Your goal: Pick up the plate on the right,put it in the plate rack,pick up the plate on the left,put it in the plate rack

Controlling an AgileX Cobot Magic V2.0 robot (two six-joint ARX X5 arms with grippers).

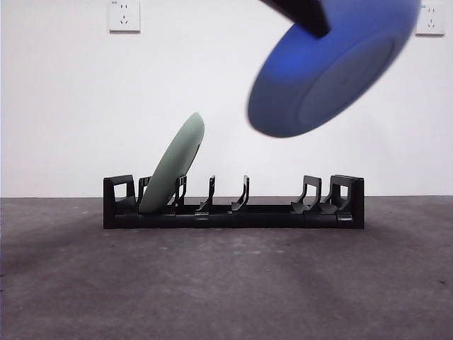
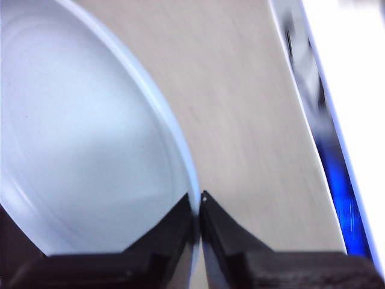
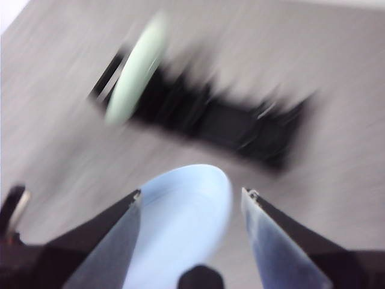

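A: Start with the left pincer (image 2: pixel 197 208). What's it doing?

B: It's clenched on the rim of the blue plate (image 2: pixel 84 138). In the left wrist view the two black jaws meet almost completely, with the plate's thin edge pinched between them and the pale inside of the plate spreading away to one side.

A: And where is that plate in the front view?

B: High up at the right, well above the surface (image 1: pixel 226 283). It hangs tilted, its blue underside (image 1: pixel 333 67) turned toward the camera, with a dark piece of the arm crossing its upper rim. It's blurred, and it touches nothing below.

A: The right pincer (image 3: pixel 191 198)?

B: Released. Its jaws stand wide apart with nothing between them. Through the gap the right wrist view shows the pale inside of the blue plate (image 3: pixel 180 223) below it, and farther off the plate rack (image 3: pixel 240 123), all smeared by blur.

A: So what's in the rack?

B: The plate rack (image 1: pixel 233 209) sits on the grey surface, running across the middle of the front view. A green plate (image 1: pixel 173 166) stands in a slot near its left end, leaning to the right with its rim pointing up. The remaining prongs to the right of it hold nothing. The blue plate hangs above the rack's right half.

A: Anything behind?

B: A white wall with a socket (image 1: pixel 124 15) at upper left and another (image 1: pixel 430 19) at upper right.
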